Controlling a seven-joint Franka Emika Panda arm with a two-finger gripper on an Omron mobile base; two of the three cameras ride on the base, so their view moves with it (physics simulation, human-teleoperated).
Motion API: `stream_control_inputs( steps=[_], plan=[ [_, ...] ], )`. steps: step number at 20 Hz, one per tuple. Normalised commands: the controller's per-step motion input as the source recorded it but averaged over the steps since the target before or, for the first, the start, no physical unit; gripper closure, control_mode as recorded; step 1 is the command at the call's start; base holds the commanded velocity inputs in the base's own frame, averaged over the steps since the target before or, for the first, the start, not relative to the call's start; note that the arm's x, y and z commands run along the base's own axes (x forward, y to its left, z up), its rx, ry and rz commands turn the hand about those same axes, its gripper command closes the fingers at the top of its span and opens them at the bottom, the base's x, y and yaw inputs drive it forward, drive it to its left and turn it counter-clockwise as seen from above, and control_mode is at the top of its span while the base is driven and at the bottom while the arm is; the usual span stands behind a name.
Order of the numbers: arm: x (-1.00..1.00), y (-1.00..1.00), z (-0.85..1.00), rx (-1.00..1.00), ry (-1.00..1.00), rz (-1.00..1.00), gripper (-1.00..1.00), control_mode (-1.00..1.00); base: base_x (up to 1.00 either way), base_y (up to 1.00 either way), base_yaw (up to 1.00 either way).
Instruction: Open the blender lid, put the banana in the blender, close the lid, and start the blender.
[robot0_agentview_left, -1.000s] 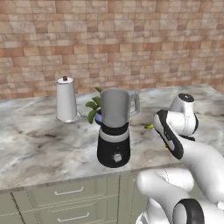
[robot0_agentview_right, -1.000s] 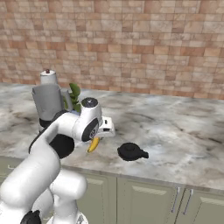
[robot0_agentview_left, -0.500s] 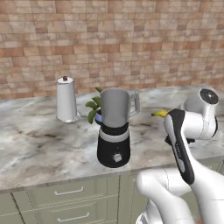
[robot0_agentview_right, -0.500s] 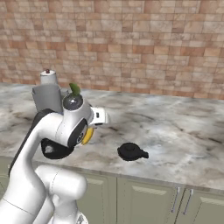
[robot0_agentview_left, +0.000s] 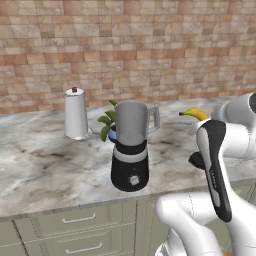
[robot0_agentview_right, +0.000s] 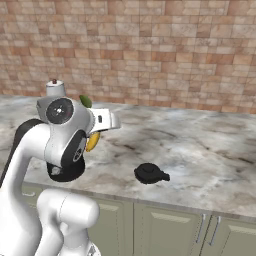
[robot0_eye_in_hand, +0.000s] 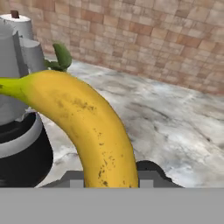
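Raised since earlier, the claw (robot0_eye_in_hand: 111, 181) pinches the curved yellow banana (robot0_agentview_left: 196, 113) beside the lidless grey translucent blender (robot0_agentview_left: 131, 150), ready for insertion into the jar.

Your arm (robot0_agentview_left: 215, 165): glossy white rounded shells, smooth and unmarked, joined by dark grey-to-black bands at each joint. In the left base view you see a long black stripe running down the side of one white link, tapering toward its lower end, and the black blender lid on the counter beside it. In the right base view you see a round grey joint cap (robot0_agentview_right: 60, 111) with a ring of small fastener marks around a darker centre, a black curved inset on the link below it, and a pale grey flat bracket (robot0_agentview_right: 104, 120) projecting sideways. No cables show.
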Motion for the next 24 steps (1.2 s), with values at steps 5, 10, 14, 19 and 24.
stream_control_inputs(
  steps=[5, 10, 14, 19, 24],
  plan=[
    [-0.24, 0.16, 0.84, -0.03, -0.14, -0.03, 1.0, -1.0, 0.0, 0.0, 0.0],
    [-0.21, 0.47, 0.65, -0.02, -0.15, -0.01, 1.0, -1.0, 0.0, 0.0, 0.0],
    [-0.1, 0.56, 0.31, 0.0, -0.15, 0.0, 1.0, -1.0, 0.0, 0.0, 0.0],
    [0.0, 0.56, 0.1, 0.0, -0.16, 0.0, 1.0, -1.0, 0.0, 0.0, 0.0],
    [0.02, 0.38, 0.16, 0.0, -0.22, 0.0, 1.0, -1.0, 0.0, 0.0, 0.0]
  ],
)
